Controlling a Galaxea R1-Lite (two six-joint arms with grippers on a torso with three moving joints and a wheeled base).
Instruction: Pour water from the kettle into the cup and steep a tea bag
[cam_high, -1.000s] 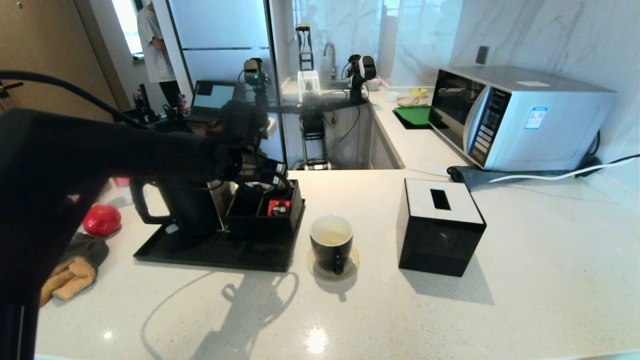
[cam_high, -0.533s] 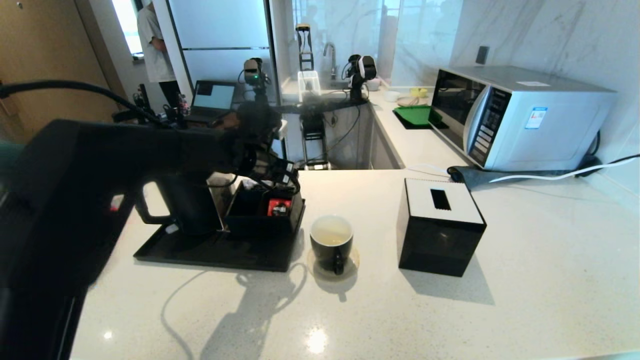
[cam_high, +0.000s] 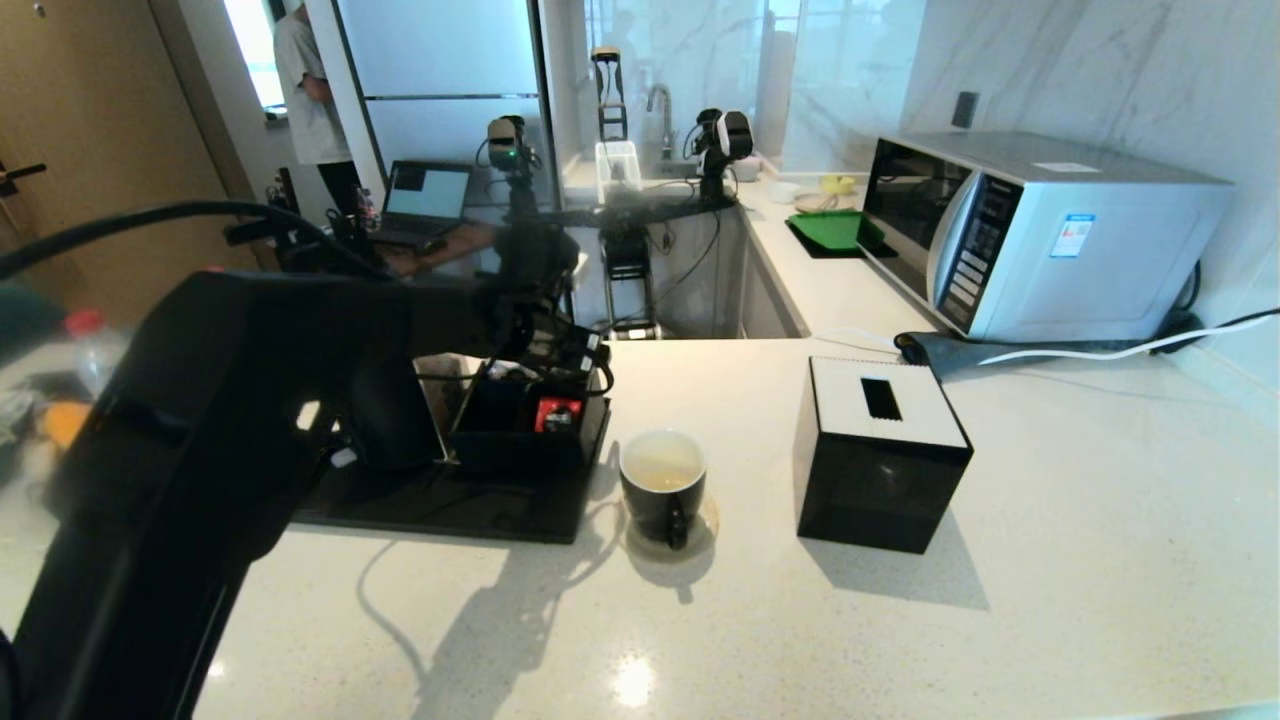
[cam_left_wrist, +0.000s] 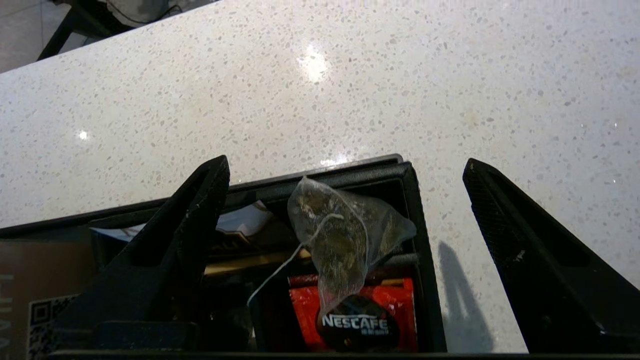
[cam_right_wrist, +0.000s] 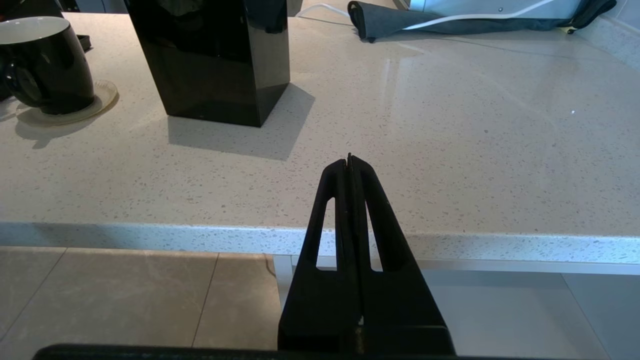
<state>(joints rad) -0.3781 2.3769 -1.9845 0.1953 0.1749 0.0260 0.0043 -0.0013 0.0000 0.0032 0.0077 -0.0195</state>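
White speckled counter (cam_high: 1050, 560), black tray (cam_high: 470, 515), saucer (cam_high: 705, 530), black tissue box (cam_high: 880, 460)

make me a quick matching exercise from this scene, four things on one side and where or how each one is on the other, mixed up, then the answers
Things:
1. tea bag
2. cup
3. left claw
4. right claw

Places or states:
A. shut, off the counter's near edge
B. open, above the black organizer box
C. on a saucer, pale liquid inside
D. in the black organizer box, over a red Nescafe packet

Pairs: 1-D, 2-C, 3-B, 4-A
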